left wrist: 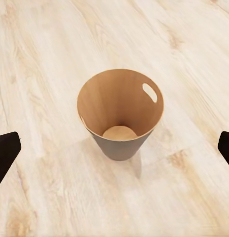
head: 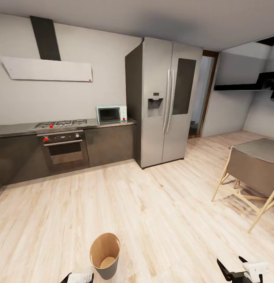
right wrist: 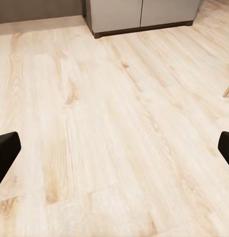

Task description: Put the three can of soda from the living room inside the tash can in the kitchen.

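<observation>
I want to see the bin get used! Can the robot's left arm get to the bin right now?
Probably yes. The left gripper hangs just short of the tash can, its jaws spread wide, with only bare wood floor around the bin and nothing in between. It holds no can, though.

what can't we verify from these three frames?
- Trash can floor: in the head view, the near wall hides part of it; the left wrist view shows bare bottom.
- Left tool: head view's bottom edge cuts it off; the left wrist view catches only dark fingertips at the sides.
- Right tool: partly cut by the bottom edge in the head view.
- Microwave controls: too small to read.
</observation>
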Motion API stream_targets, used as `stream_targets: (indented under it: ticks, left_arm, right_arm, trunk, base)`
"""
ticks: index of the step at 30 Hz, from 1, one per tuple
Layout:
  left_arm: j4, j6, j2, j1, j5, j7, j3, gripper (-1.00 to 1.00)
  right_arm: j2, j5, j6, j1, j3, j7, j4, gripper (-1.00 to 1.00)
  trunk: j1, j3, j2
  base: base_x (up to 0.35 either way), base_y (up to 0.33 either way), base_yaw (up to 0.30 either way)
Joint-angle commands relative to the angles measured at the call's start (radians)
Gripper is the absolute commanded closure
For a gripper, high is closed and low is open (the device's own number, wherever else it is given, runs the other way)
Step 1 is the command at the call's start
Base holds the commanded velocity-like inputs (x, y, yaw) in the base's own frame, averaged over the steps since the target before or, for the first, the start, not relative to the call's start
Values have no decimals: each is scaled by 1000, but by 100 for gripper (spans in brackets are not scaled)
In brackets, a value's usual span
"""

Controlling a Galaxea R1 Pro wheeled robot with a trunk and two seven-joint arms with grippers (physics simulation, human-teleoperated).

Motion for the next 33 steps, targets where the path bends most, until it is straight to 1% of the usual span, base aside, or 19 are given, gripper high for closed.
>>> stream_targets:
  ticks: [1,6,7,13,16,22,33]
  left_arm:
    - [1,0,0,0,0,0,0,-100]
    - [5,0,0,0,2,0,0,-100]
    - [5,0,0,0,2,0,0,-100]
    - [6,0,0,0,-1,1,-1,-100]
    - [6,0,0,0,-2,1,-3,-100]
    - [6,0,0,0,-3,1,-4,-100]
    - [6,0,0,0,-4,2,-5,-100]
  right_arm:
    - [0,0,0,0,0,0,0,-100]
    - [0,3,0,0,6,-2,0,-100]
    - [4,3,1,0,12,-5,0,-100]
    - [21,4,3,-3,17,-10,0,-100]
    - [26,1,3,-4,18,-31,0,-100]
    - [28,-2,3,-5,18,-56,0,-100]
    - [29,4,3,-5,20,-61,1,-100]
  trunk:
    - [0,0,0]
    - [0,0,0]
    - [0,0,0]
    - [0,0,0]
    - [0,0,0]
    - [0,0,0]
    - [0,-4,0]
  base:
    - [0,192,0]
    - [0,174,0]
    - [0,59,4]
    - [0,26,102]
    - [0,6,209]
    - [0,2,108]
    - [0,0,30]
